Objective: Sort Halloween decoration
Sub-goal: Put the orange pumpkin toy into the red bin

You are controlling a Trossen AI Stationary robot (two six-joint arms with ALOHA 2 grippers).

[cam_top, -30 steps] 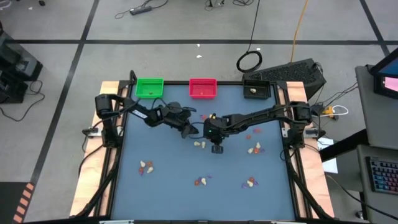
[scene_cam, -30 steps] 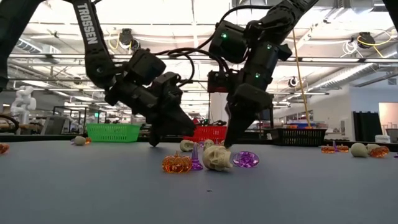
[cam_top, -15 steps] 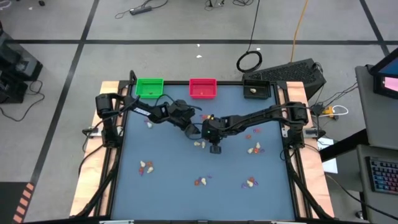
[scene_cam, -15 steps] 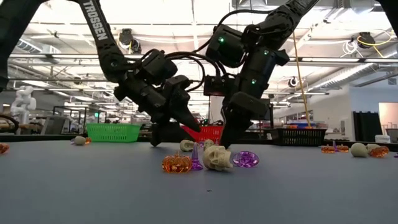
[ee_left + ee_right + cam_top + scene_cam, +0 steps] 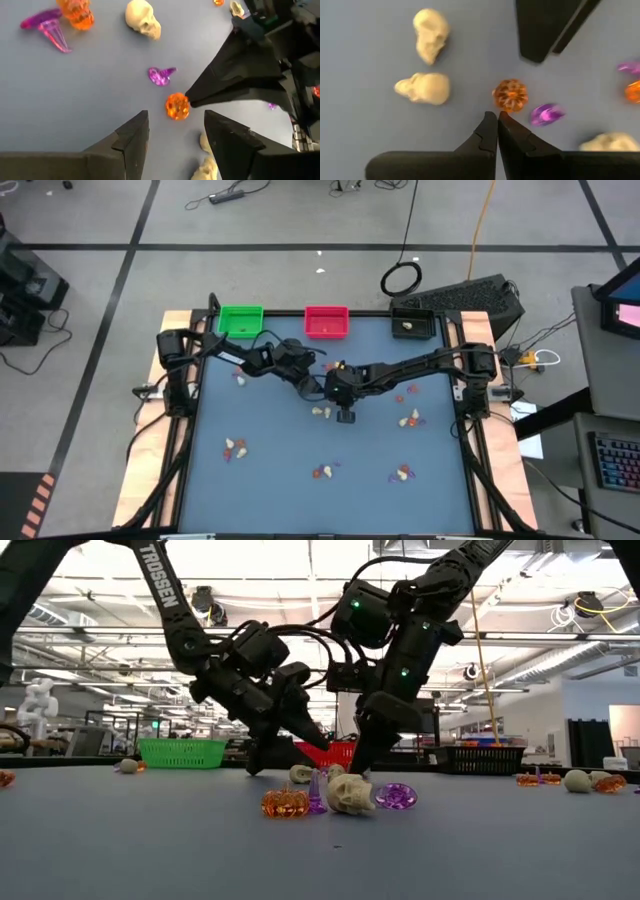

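Observation:
The Halloween decoration lies in small clusters on the blue table (image 5: 260,480). An orange pumpkin (image 5: 177,106) rests on the tabletop near the middle, with a purple trinket (image 5: 161,76) and cream skulls (image 5: 431,36) close by. My left gripper (image 5: 175,131) stands open just short of the pumpkin, a finger toward either side, touching nothing. My right gripper (image 5: 496,117) is shut, slanting down, its tips at the pumpkin's edge. In the low view both grippers (image 5: 290,755) (image 5: 358,768) stand behind a near cluster of trinkets. My right gripper's shut fingertips (image 5: 189,98) stand right at the orange pumpkin's side (image 5: 506,109), coming slanting down from the table's right. Whether they touch it, I cannot tell. The pumpkin sits on the table.
Along the far edge stand a green tray (image 5: 240,320), a red tray (image 5: 326,322) and a black tray (image 5: 413,324). Other trinket clusters lie at near left (image 5: 235,448), near middle (image 5: 323,472), near right (image 5: 403,474) and right (image 5: 410,420).
My left gripper has opened and shifted a little toward the table's right, closer to my right gripper and the pumpkin. The trinkets have stayed where they were.

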